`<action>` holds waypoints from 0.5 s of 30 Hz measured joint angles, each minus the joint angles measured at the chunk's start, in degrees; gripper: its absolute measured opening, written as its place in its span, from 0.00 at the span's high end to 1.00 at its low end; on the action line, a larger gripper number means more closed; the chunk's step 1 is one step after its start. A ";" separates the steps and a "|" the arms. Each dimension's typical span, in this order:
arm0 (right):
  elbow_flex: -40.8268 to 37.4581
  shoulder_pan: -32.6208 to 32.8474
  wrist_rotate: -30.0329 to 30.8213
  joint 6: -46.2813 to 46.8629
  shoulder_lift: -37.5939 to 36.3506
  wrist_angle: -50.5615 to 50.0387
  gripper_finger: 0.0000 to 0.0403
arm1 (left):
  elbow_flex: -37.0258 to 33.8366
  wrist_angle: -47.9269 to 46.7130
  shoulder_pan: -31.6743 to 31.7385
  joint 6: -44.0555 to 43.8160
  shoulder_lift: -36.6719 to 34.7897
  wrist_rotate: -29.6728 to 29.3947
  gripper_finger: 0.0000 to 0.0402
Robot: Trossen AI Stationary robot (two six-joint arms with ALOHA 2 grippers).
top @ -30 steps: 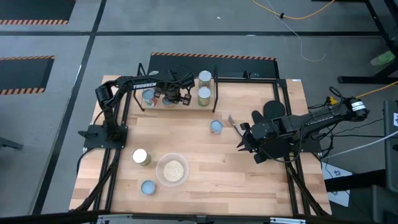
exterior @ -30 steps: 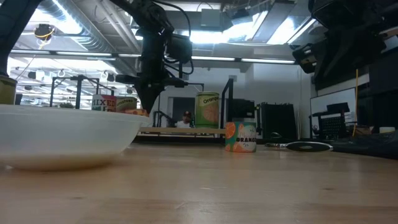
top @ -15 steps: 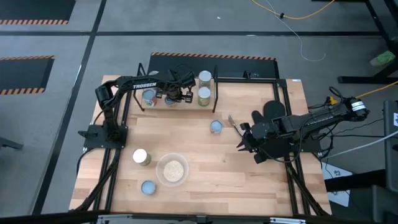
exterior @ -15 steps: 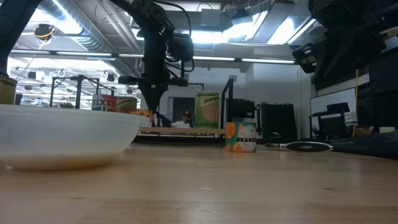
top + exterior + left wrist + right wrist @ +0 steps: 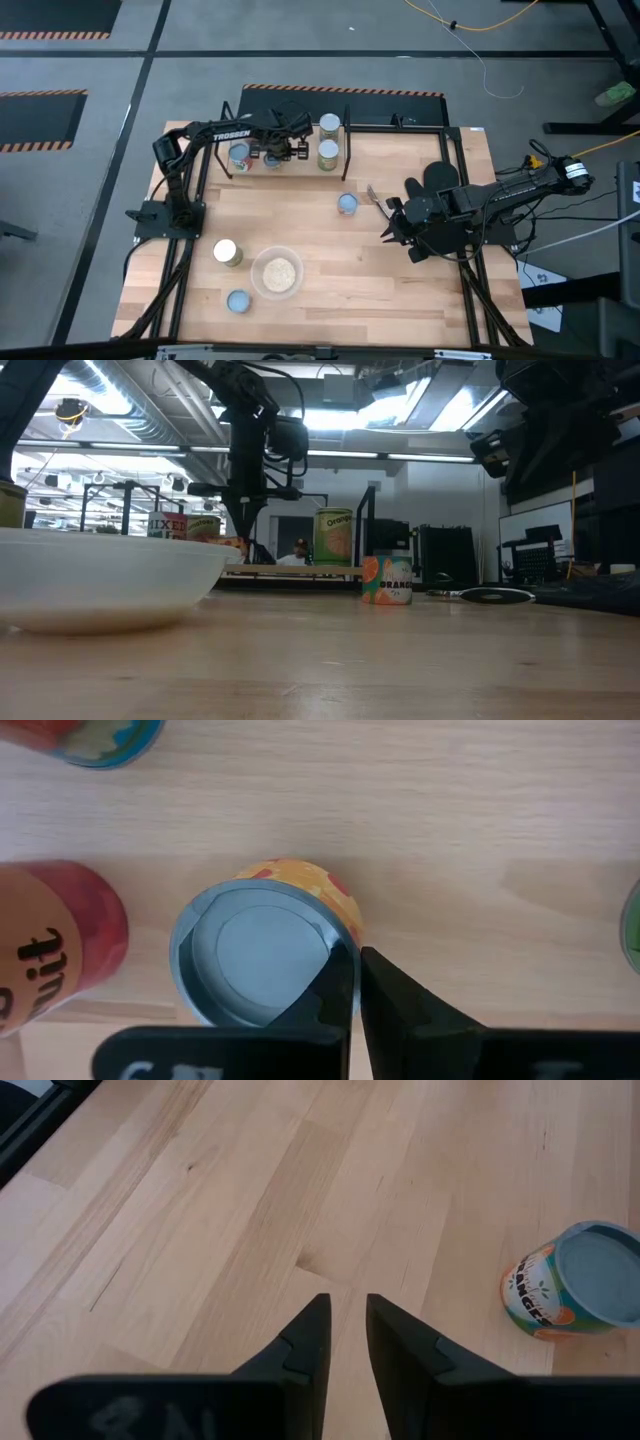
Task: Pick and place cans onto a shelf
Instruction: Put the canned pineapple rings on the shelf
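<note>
So the left gripper (image 5: 352, 982) is up over the shelf (image 5: 300, 165) at the back of the worktop (image 5: 330, 260), fingers (image 5: 395, 995) pinched together with nothing between them, tips right at the rim of a blue-topped can (image 5: 262, 955) with an orange-yellow label. That can stands on the shelf board, free of the fingers. Just beside it there's a red-labelled can (image 5: 55, 950), and two green-labelled cans (image 5: 328, 140) stand further along the shelf toward the right arm's side.

The right gripper (image 5: 342, 1335) hangs over the bare worktop on the right side, fingers (image 5: 400, 1345) only a narrow gap apart and holding nothing. Near it a small oranges can (image 5: 570, 1280) sits upright on the wood with a spoon (image 5: 372, 196) close by.

At the front there's a clear bowl of grain (image 5: 276, 272), a pale-topped can (image 5: 227, 252) next to it and another blue-topped one (image 5: 238, 300) near the front edge.
</note>
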 joint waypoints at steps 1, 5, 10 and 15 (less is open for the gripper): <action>0.00 0.00 0.00 0.00 0.00 0.00 0.82 | 0.00 0.03 0.00 0.00 0.00 -0.12 0.99; 0.00 -0.01 0.00 0.00 0.00 0.00 0.82 | 0.00 0.03 -0.02 0.03 0.00 -0.43 0.99; 0.00 -0.01 0.00 0.00 0.00 0.00 0.82 | 0.00 0.03 0.00 0.07 -0.02 -0.75 0.95; 0.00 0.01 0.00 0.00 0.00 0.00 0.82 | 0.00 0.05 -0.04 0.09 -0.02 -2.20 0.89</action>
